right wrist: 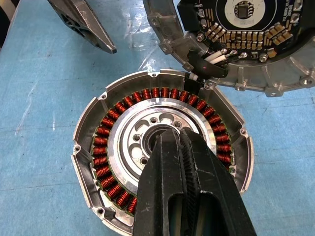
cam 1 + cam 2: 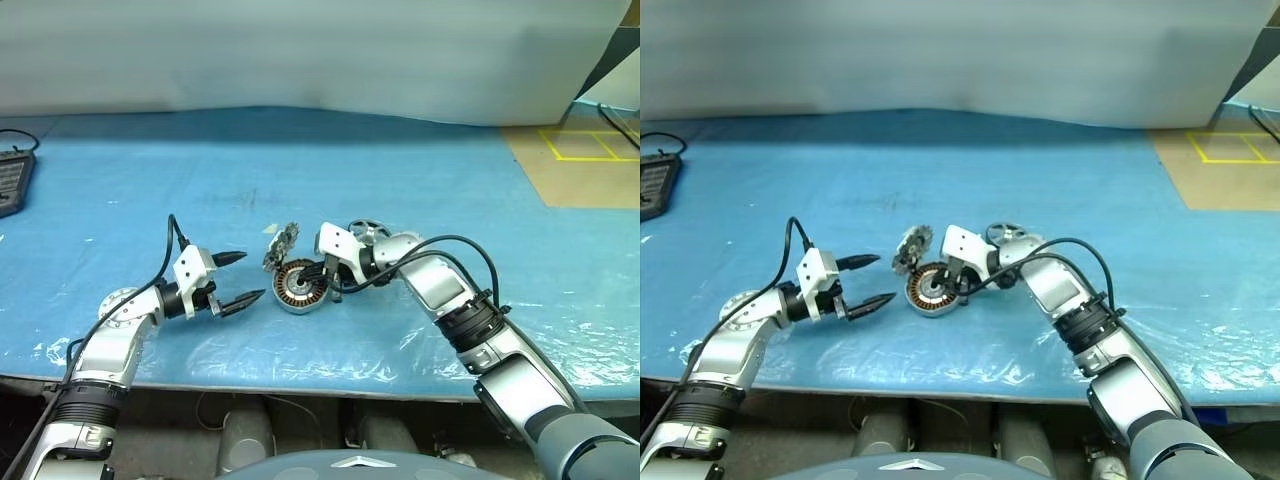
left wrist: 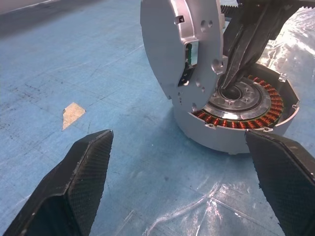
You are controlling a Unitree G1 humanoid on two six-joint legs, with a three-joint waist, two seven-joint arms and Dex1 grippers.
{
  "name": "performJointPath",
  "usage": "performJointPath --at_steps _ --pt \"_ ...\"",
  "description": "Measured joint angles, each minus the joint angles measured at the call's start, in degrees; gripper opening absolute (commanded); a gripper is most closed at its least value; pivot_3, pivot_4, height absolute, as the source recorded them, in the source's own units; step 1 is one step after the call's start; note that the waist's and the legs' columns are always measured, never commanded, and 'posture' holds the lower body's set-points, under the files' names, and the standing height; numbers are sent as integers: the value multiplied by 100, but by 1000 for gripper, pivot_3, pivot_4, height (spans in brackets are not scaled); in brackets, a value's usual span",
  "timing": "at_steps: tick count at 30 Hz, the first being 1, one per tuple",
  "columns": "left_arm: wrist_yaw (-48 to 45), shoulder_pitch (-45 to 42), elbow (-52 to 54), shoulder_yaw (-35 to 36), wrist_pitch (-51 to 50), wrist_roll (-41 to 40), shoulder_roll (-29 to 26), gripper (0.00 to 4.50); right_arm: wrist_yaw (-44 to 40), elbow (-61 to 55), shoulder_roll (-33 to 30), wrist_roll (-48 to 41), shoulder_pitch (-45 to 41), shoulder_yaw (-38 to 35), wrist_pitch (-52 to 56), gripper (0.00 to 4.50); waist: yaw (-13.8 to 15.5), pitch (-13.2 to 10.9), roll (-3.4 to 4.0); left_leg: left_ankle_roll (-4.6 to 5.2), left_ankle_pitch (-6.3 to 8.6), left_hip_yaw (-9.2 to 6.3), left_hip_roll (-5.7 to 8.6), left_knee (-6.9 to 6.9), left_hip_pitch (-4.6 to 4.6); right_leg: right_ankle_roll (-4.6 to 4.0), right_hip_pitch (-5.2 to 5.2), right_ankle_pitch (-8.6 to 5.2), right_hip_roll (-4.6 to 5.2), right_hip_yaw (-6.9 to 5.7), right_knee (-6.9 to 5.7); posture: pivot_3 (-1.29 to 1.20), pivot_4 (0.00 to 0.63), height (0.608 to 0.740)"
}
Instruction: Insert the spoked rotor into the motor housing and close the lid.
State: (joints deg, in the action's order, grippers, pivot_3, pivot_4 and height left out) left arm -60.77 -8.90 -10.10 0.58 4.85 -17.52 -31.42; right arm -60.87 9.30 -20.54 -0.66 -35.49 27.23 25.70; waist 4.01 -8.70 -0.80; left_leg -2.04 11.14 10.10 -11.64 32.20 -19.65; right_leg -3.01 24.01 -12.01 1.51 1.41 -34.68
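Observation:
The motor housing (image 2: 298, 287) lies flat on the blue mat, its copper windings (image 1: 106, 147) ringing a shiny silver disc with round holes at its centre; the spoked rotor (image 1: 129, 142) lies on the mat behind my right gripper's wrist. My right gripper (image 1: 177, 135) is shut, and its tips rest at the housing's dark centre hole. The lid (image 2: 281, 247) stands on edge at the housing's far rim, tied to it by short white wires (image 1: 212, 57). Its circuit-board face (image 1: 246, 29) is turned toward the right gripper and its plain grey face (image 3: 179, 49) toward the left one. My left gripper (image 2: 253, 275) hangs open just left of the housing, apart from it.
The blue mat (image 2: 420, 170) has wrinkled clear film (image 2: 330, 355) along the table's front edge. A black device (image 2: 12, 180) lies at the far left. A brown patch with yellow tape (image 2: 585, 150) shows at the far right corner of the table. A white sheet closes off the back.

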Motion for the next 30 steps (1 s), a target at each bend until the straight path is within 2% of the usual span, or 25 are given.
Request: performJointPath --at_steps 18,30 --pt "8 15 84 0 -46 -2 -14 4500 -289 -624 -548 128 -8 205 -161 51 10 -4 -3 8 5 0 30 -14 -35 21 25 -15 35 -2 4 0 150 740" --pt "7 8 84 0 -46 -1 -14 4500 -546 -803 -517 -332 -53 -29 605 51 -9 -25 -7 5 3 2 26 -34 -62 -22 60 -6 29 -6 4 0 150 740"
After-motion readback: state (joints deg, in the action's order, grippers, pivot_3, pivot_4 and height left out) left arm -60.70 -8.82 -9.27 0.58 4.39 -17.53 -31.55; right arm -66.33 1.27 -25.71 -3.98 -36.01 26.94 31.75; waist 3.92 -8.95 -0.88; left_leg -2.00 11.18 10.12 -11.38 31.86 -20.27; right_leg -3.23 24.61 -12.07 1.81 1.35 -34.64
